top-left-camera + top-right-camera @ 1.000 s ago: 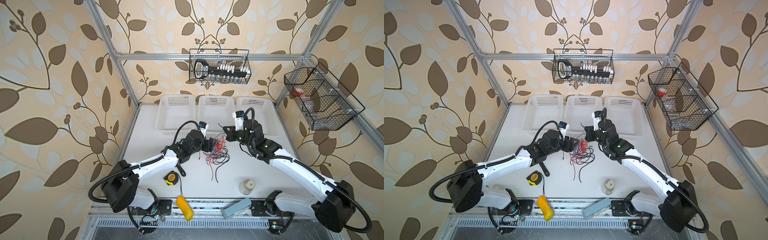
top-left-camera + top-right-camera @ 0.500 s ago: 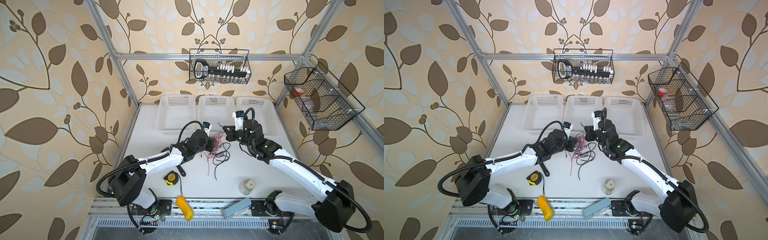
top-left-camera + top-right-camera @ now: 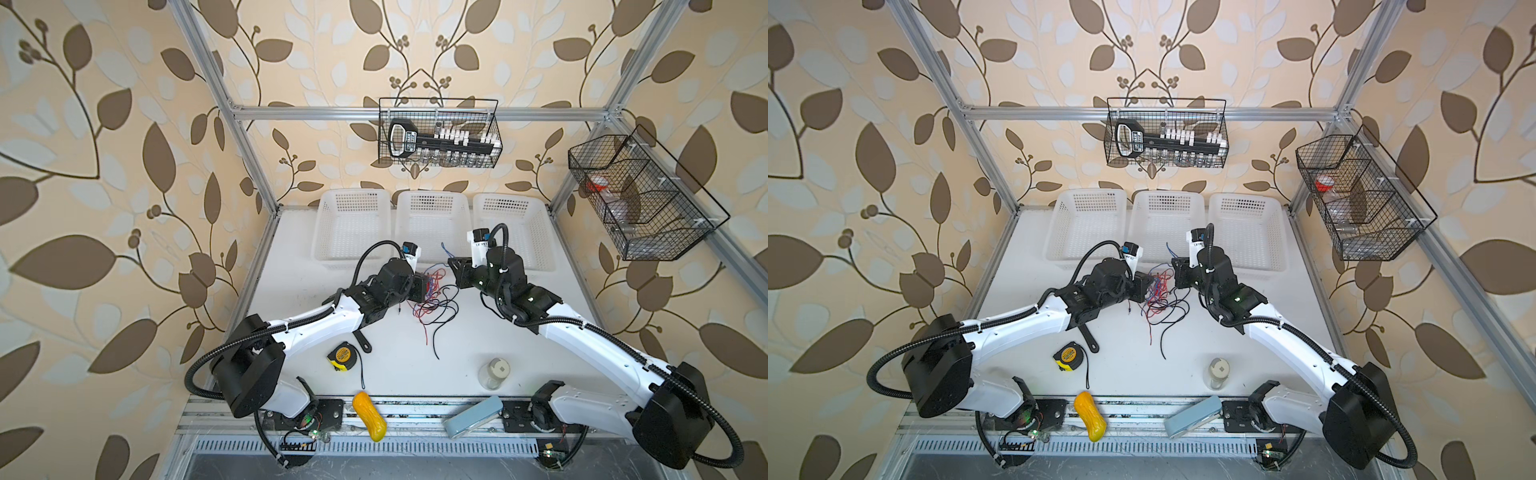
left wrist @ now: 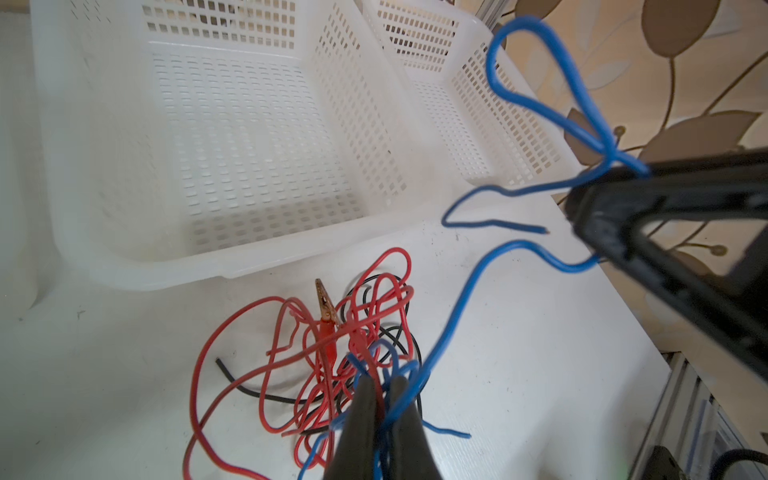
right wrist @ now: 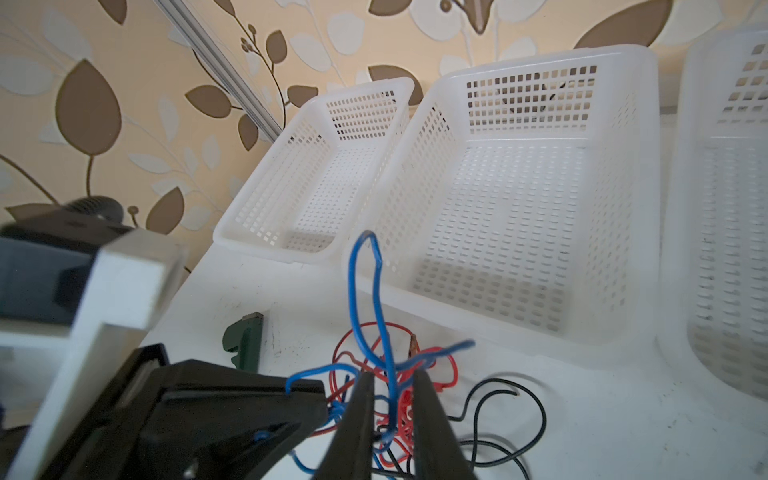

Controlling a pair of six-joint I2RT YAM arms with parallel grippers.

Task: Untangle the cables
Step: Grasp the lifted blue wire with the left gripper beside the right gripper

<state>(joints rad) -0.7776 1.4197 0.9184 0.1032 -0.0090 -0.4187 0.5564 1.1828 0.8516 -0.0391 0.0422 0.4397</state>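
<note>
The cables (image 3: 430, 305) are lying in a loose red, blue and black knot on the white surface (image 3: 415, 374), just in front of the middle basket (image 3: 432, 199) and right between the two arms. One blue cable (image 4: 517, 244) is arching up out of the heap. The left fingers (image 4: 359, 424) are pinching shut on a bunch of blue and red strands, while the right fingers (image 5: 357, 424) are standing apart with the blue cable running loose between them. That worries me. With several strands pinched at once, any pull is likely dragging the whole knot along or cinching it (the red clip end (image 4: 323, 299) looks ready to snag). A second ago it was the reverse: left fingers apart, right ones clamped.
</note>
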